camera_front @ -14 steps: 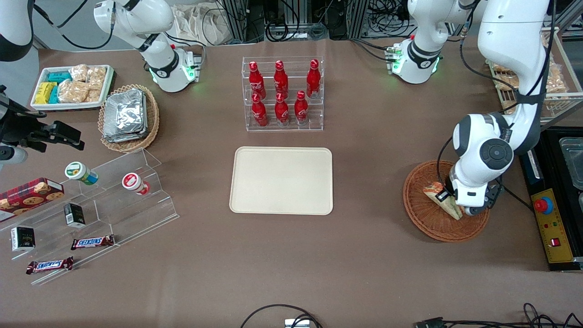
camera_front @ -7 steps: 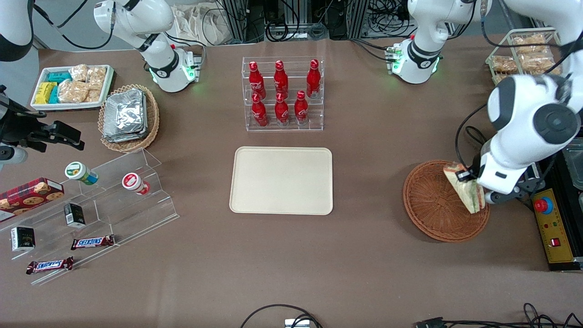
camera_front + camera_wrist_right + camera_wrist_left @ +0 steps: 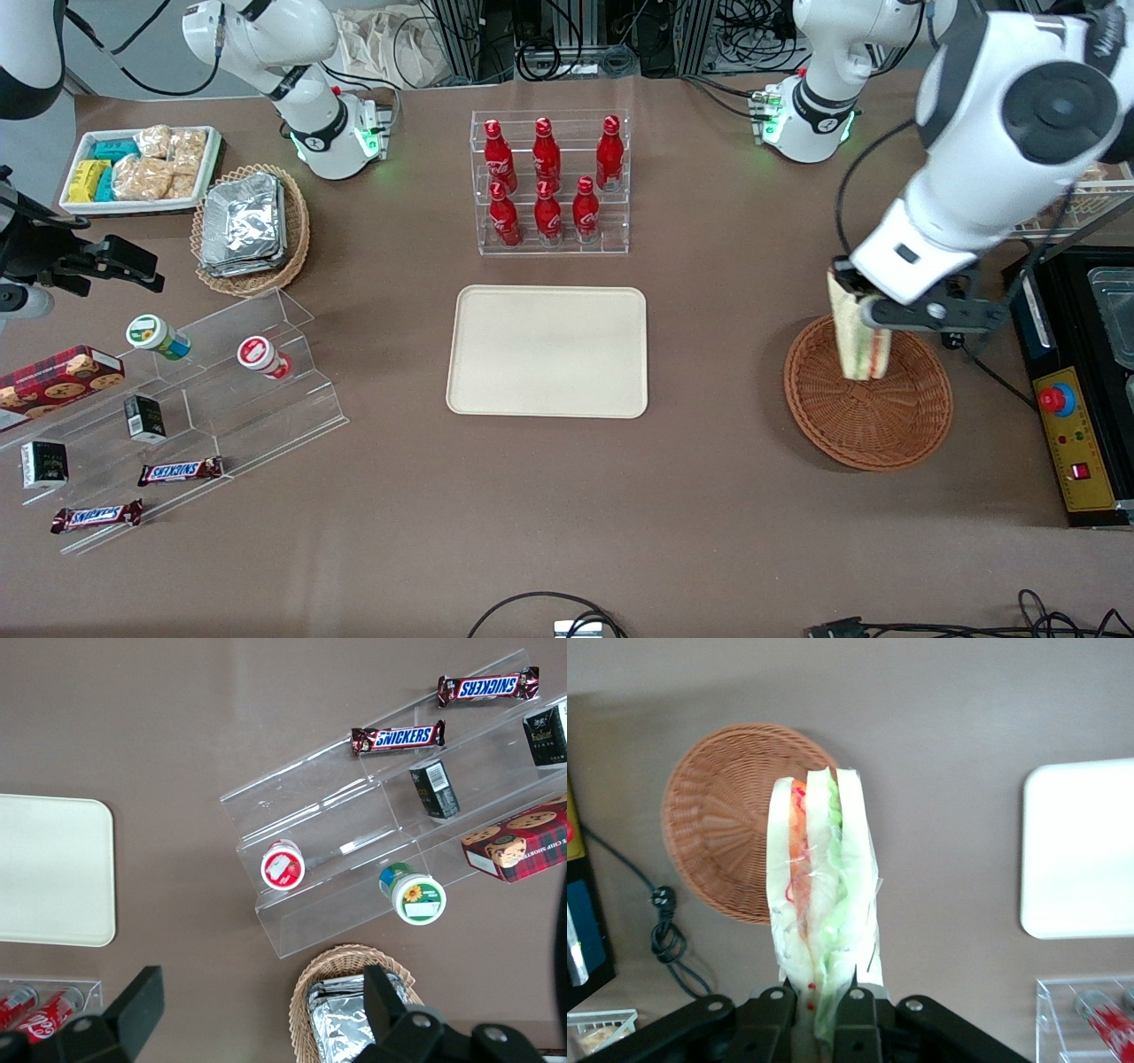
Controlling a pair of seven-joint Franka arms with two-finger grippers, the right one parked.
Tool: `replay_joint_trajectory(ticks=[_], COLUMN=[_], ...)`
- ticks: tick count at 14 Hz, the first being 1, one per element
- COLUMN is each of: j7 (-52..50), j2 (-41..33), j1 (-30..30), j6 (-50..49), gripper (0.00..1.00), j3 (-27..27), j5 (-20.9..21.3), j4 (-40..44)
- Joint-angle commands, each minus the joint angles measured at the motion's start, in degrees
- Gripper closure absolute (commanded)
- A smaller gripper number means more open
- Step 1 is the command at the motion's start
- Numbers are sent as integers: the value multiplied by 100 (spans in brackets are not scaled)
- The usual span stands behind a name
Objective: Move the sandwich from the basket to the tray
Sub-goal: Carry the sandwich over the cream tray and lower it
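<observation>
- brown tabletop [image 3: 709, 496] spreads wide under everything, with the working arm raised at its own end.
- sandwich [image 3: 858, 338] hangs upright in the air above the basket [image 3: 868, 416], well clear of the wicker, pinched at one end only by the claw [image 3: 827, 1005], which is clenched on it; most of the wedge sticks out free past the fingers.
- with so little of the soft bread gripped and slick wrap around it, i judge a quick swing could let it swivel or slide out and drop back into the basket or onto the bare tabletop.
- tray [image 3: 547, 351] lies well apart, toward the middle, so the carry is long; a squeeze that is too hard could crush the layers.
- rack of red bottles [image 3: 549, 182] stands just farther from the front camera than the tray; a path drifting that way risks clipping it.
</observation>
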Motion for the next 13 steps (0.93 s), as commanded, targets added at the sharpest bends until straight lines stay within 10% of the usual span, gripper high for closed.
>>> replay_joint_trajectory(ticks=[1,13], j7=[-368,-3419], j2=[143,1952], j1=[26,-1344], j6=[-106,2591], gripper=[100,100], j3=[-661,-1103], j5=[-78,580], j4=[201,-220])
